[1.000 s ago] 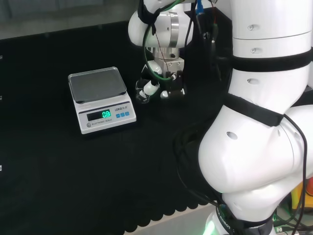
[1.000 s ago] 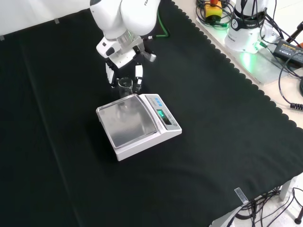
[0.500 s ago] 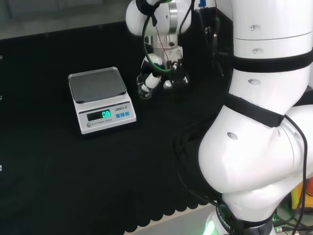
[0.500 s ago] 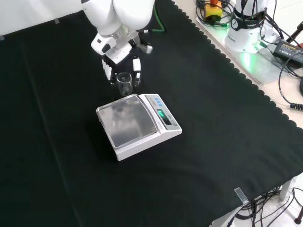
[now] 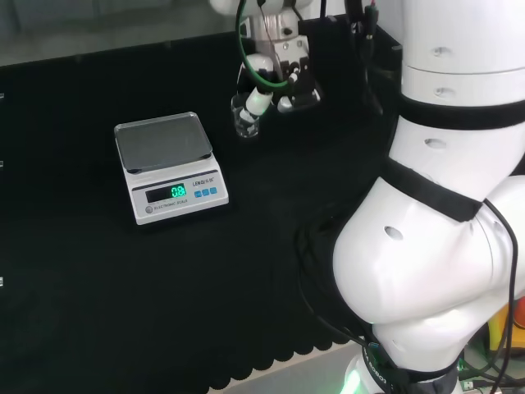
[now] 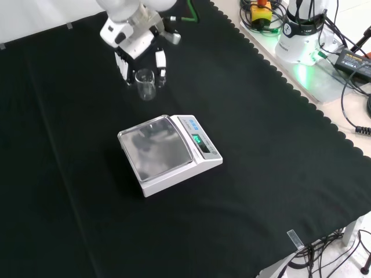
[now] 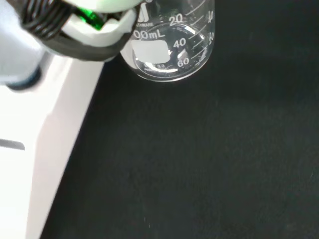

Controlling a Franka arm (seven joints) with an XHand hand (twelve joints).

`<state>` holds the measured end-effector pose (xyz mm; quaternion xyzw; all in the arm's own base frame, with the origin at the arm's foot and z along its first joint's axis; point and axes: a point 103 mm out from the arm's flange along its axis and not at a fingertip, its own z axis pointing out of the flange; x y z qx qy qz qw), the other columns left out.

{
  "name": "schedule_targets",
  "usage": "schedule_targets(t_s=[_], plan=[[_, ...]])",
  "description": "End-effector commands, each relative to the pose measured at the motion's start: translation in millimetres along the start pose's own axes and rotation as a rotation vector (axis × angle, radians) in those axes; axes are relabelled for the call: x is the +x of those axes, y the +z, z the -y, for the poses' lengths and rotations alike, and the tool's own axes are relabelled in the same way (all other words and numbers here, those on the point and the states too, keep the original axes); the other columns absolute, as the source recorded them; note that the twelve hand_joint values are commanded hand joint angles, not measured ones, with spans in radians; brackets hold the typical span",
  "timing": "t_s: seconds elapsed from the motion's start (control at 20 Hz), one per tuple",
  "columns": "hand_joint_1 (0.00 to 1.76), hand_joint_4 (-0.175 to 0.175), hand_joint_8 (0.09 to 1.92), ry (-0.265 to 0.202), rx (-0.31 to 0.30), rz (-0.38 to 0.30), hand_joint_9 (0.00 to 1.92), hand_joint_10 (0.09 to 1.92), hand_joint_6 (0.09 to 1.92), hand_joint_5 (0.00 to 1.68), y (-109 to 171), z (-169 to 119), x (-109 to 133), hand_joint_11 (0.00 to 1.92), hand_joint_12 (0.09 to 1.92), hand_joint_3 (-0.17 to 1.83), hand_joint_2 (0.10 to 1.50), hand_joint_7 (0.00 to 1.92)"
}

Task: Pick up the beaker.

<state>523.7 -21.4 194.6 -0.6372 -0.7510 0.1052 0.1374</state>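
A small clear glass beaker (image 6: 145, 84) with printed scale marks hangs in the air above the black cloth, upright, pinched between the fingers and thumb of my hand (image 6: 132, 51). In the head view the beaker (image 5: 245, 119) is just below the hand (image 5: 275, 86), up and to the right of the scale. The wrist view looks down through the beaker (image 7: 172, 42), which appears empty, with a finger (image 7: 89, 22) against its wall. The hand's fingers curl down on both sides of the glass.
A white digital scale (image 6: 171, 152) with a steel pan and lit green display stands on the cloth below the beaker; in the head view the scale (image 5: 168, 167) is at centre left. Cables and a power unit (image 6: 301, 35) lie beyond the cloth's scalloped edge.
The hand has risen with the beaker in it, from the cloth beside the scale to well above it. The scale has not moved.
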Motion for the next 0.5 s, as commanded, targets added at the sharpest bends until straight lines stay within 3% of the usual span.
schedule_targets(t_s=[0.05,0.5], plan=[[0.97,-0.073,0.73,0.018,-0.06,0.025,1.13,0.37,0.61,1.07,-39.2,28.8,9.7,1.14,0.93,0.54,0.66,1.02],[0.97,-0.075,0.72,-0.047,-0.086,0.019,1.15,0.36,0.6,1.07,-63.1,40.6,26.8,1.14,0.93,0.54,0.66,1.02]])
